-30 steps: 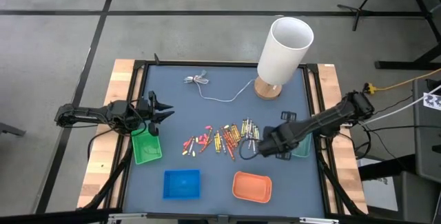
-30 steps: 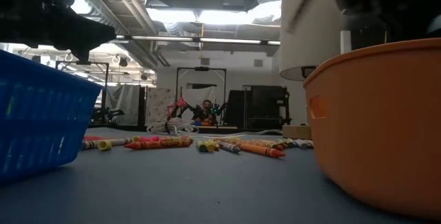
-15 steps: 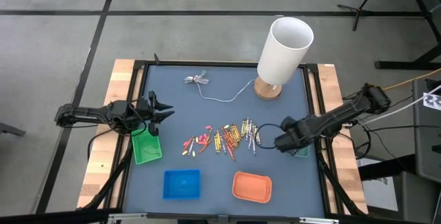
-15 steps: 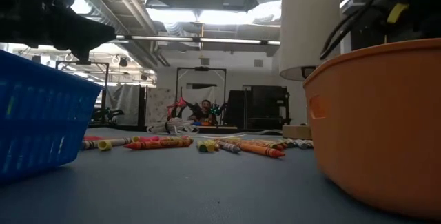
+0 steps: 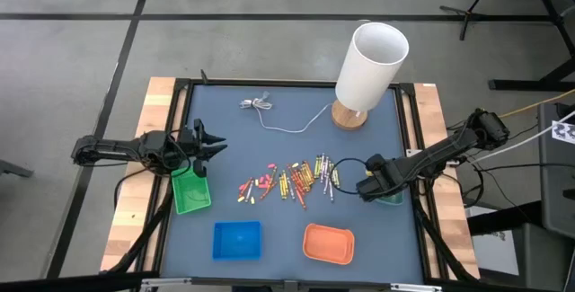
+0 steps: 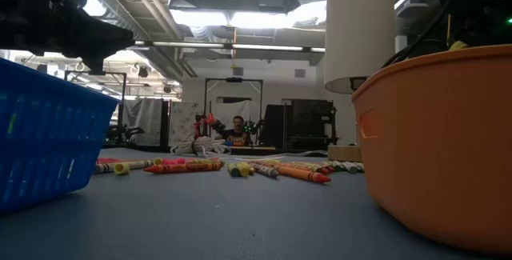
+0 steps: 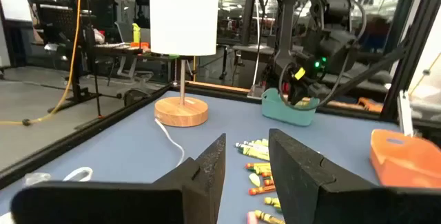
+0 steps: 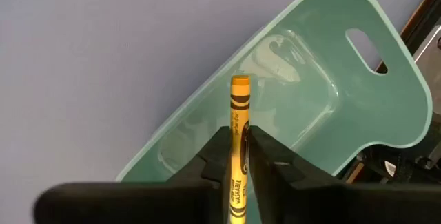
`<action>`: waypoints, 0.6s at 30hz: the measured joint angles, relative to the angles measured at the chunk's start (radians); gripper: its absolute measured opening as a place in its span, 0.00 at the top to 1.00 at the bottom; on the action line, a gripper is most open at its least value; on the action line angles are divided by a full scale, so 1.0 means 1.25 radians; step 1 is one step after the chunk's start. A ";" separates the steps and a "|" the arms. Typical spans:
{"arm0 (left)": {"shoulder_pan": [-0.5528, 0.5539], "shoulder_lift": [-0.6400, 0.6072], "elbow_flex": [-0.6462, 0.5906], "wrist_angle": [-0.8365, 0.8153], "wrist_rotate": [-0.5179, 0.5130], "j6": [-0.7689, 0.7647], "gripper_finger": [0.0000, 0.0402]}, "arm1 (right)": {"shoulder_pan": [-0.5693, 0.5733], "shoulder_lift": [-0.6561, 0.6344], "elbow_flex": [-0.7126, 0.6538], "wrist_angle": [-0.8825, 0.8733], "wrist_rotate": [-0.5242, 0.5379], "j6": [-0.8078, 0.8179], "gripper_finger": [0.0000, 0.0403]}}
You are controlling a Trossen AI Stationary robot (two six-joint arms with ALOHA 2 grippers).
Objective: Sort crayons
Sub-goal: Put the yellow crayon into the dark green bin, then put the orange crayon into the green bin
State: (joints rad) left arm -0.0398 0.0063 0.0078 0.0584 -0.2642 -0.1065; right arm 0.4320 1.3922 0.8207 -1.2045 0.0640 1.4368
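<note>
Overhead we see only the right gripper (image 5: 367, 187) at the teal tray (image 5: 393, 199), but its wrist camera shows us a yellow crayon (image 8: 238, 141) between its fingers, above that tray.

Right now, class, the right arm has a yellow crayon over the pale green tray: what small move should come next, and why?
Probably let go: open the right gripper a little wider so the yellow crayon drops. In the right wrist view the crayon stands between the fingers directly above the mint-green tray, which looks empty, so no further travel seems needed.
</note>
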 joint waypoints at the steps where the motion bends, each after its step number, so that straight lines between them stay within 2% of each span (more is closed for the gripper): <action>1: 0.000 0.000 0.000 0.001 0.000 -0.013 0.76 | 0.000 0.000 0.000 0.000 0.006 0.000 0.83; 8: 0.000 0.000 0.000 0.003 0.032 -0.041 0.76 | 0.000 0.000 0.000 0.000 0.015 -0.004 0.70; 13: 0.000 0.015 0.000 0.016 0.036 -0.060 0.77 | 0.000 0.000 0.000 -0.001 -0.014 -0.005 0.68; 18: 0.000 0.078 0.005 0.080 0.039 -0.063 0.77 | 0.000 -0.010 0.000 -0.002 -0.025 -0.008 0.68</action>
State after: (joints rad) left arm -0.0395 0.1042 0.0142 0.1584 -0.2149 -0.1848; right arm 0.4320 1.3792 0.8207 -1.2066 0.0330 1.4273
